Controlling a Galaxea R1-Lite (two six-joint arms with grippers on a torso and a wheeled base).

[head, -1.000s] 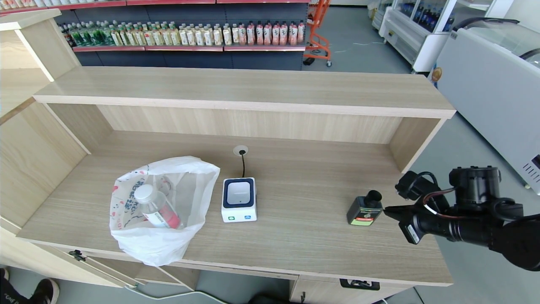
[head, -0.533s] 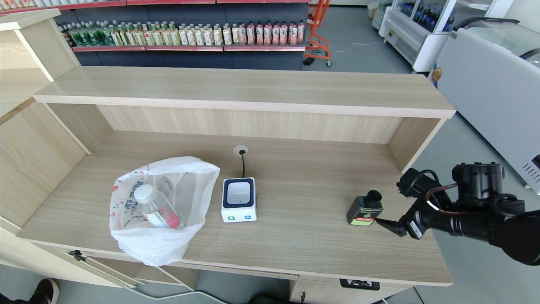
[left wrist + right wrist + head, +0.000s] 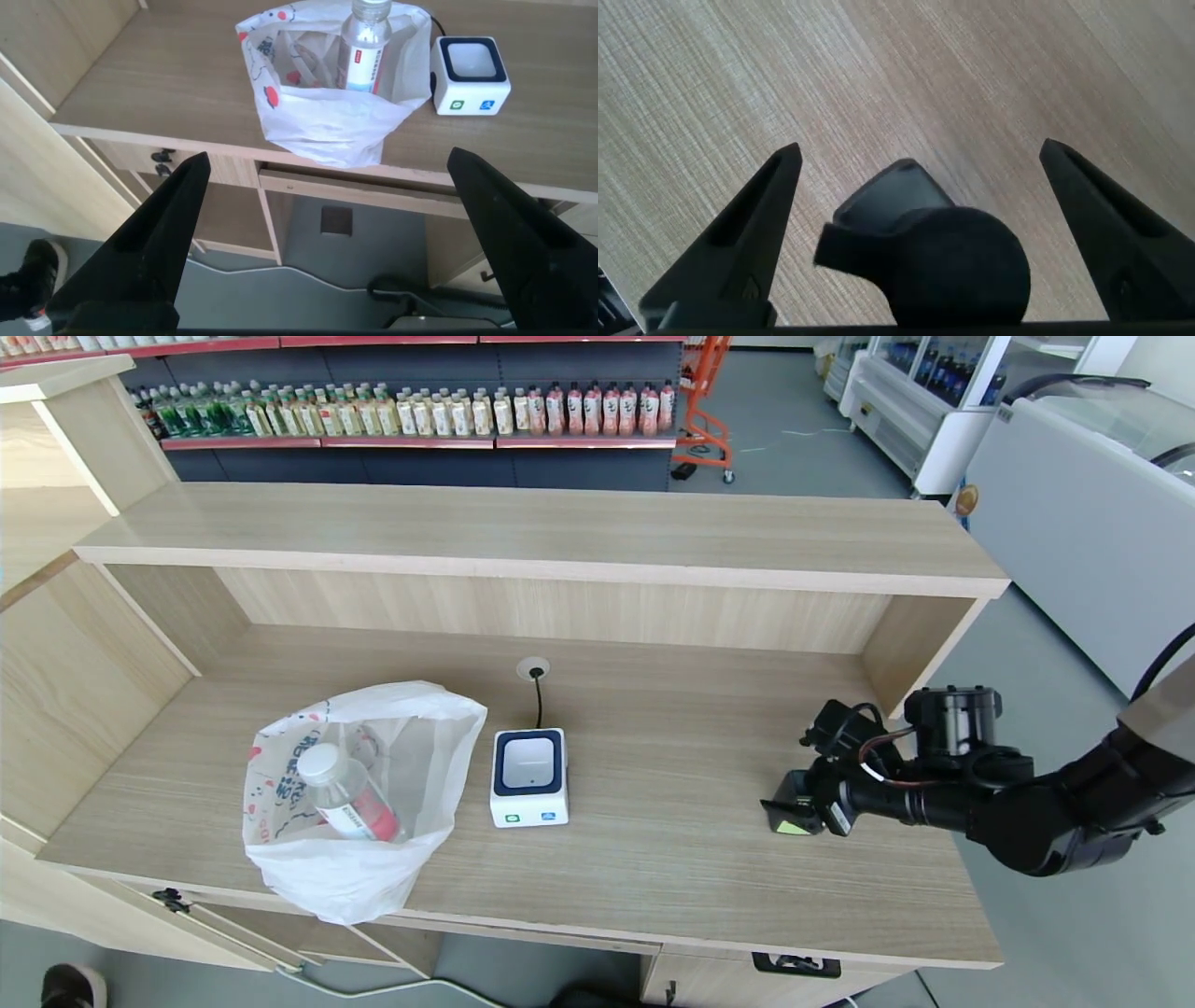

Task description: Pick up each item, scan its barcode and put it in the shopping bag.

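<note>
Closes in on dark bottle (image 3: 782, 810), lower right of frame, with right jaws spread astride it, left jaws released too.

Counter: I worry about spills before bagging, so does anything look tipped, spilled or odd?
Nothing stands out. The clear bottle leans capped inside the shopping bag, nothing spilled; the dark bottle sits between the fingers of the open right claw.

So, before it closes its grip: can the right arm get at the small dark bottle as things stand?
Probably yes. The right gripper is open with a finger on each side of the bottle, which stands on the counter; the scanner and bag sit well off to its left.
</note>
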